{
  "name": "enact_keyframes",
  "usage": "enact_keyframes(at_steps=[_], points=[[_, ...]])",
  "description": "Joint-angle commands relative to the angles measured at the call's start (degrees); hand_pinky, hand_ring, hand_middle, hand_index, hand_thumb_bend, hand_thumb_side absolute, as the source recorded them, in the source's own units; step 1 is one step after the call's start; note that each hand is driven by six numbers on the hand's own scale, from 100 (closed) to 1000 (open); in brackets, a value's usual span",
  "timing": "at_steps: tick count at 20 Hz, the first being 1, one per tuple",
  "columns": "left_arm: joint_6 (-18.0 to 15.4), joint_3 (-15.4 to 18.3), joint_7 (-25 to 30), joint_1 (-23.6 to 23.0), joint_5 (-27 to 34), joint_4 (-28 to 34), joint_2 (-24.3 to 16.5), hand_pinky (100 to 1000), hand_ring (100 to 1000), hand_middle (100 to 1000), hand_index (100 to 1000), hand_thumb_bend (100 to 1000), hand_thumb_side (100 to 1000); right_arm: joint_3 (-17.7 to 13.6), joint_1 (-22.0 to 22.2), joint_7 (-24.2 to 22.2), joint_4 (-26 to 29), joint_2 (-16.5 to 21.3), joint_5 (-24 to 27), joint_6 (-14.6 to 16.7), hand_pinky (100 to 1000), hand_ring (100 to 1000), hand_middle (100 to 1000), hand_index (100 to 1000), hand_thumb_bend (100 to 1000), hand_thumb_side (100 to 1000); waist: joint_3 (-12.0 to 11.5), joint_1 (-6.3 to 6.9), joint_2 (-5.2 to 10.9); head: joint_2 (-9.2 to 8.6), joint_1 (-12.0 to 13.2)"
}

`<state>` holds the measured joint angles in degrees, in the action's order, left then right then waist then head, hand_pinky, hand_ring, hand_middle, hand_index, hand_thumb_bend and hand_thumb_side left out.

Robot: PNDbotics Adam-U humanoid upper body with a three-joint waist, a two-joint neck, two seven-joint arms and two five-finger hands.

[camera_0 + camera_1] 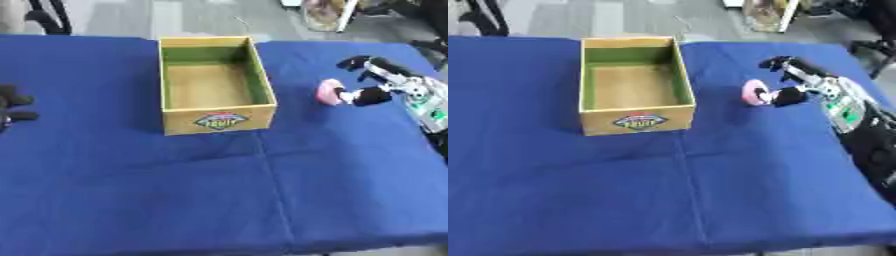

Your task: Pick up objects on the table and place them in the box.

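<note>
Black right hand (372, 82) on a silver wrist with green lights.

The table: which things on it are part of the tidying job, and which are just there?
Part of the job:
- pink object, at the right hand
- cardboard box, nothing visible inside

Just there:
- blue tablecloth
- left hand, idle at the left edge
- clutter on the floor beyond the table

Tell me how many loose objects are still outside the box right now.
1: a small pink object, right of the box, at the fingertips of the right hand. The box looks empty, and nothing else shows on the blue table.
</note>
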<state>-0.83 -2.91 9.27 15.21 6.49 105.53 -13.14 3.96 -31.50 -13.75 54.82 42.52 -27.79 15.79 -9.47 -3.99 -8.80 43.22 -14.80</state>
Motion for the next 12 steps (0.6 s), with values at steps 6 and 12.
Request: enact_keyframes(at_steps=[6,12], points=[[-0.2,0.1,0.1,0.8,0.1,1.1,-1.1,692,748,586,726,294,548,-0.4,-1.2,-0.2,0.0,1.3,0.0,0.3,743,908,874,920,221,348,-0.2,0.13,0.66,0.03,-0.4],[-0.2,0.1,0.1,0.9,0.1,1.1,-1.0,692,749,586,726,294,548,-0.2,-1.1,-0.6,-0.7,0.7,-0.6,0.4,743,908,874,920,225,352,-0.1,0.15,0.65,0.00,-0.5]])
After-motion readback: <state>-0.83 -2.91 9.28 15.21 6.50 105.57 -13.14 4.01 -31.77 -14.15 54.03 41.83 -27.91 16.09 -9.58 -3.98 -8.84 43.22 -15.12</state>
